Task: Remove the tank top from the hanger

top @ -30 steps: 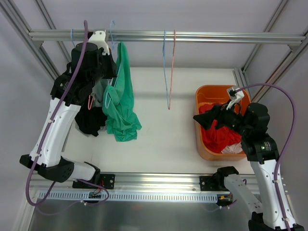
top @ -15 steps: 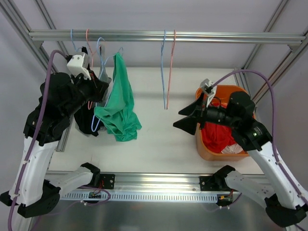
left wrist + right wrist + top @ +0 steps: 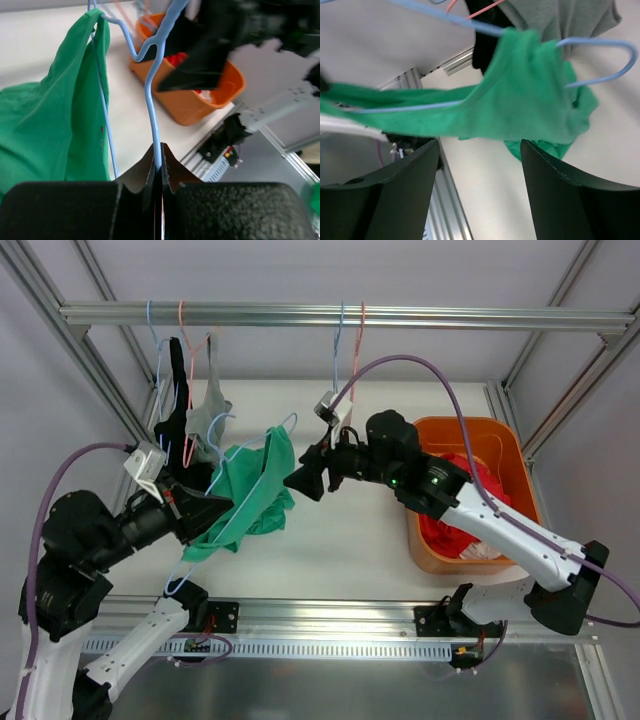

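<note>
A green tank top (image 3: 245, 495) hangs on a light blue wire hanger (image 3: 287, 423), held off the rail over the table's left half. My left gripper (image 3: 192, 508) is shut on the hanger; the left wrist view shows the blue wire (image 3: 152, 100) pinched between its closed fingertips (image 3: 159, 162), with the tank top (image 3: 50, 115) draped to the left. My right gripper (image 3: 303, 478) reaches in from the right and stands open just beside the cloth. In the right wrist view the tank top (image 3: 520, 100) stretches along the hanger (image 3: 600, 45) above the gripper (image 3: 479, 142), whose fingers touch nothing.
An orange basket (image 3: 470, 430) with red clothing (image 3: 455, 525) sits at the right. On the rail (image 3: 450, 316) hang a black garment (image 3: 178, 380) and a grey one (image 3: 212, 405) at the left, and two bare hangers (image 3: 342, 350) mid-rail.
The left arm has pulled the hanger and tank top off the rail, down and forward. The right arm has swung left from the basket to the tank top, its jaws narrowing slightly.
</note>
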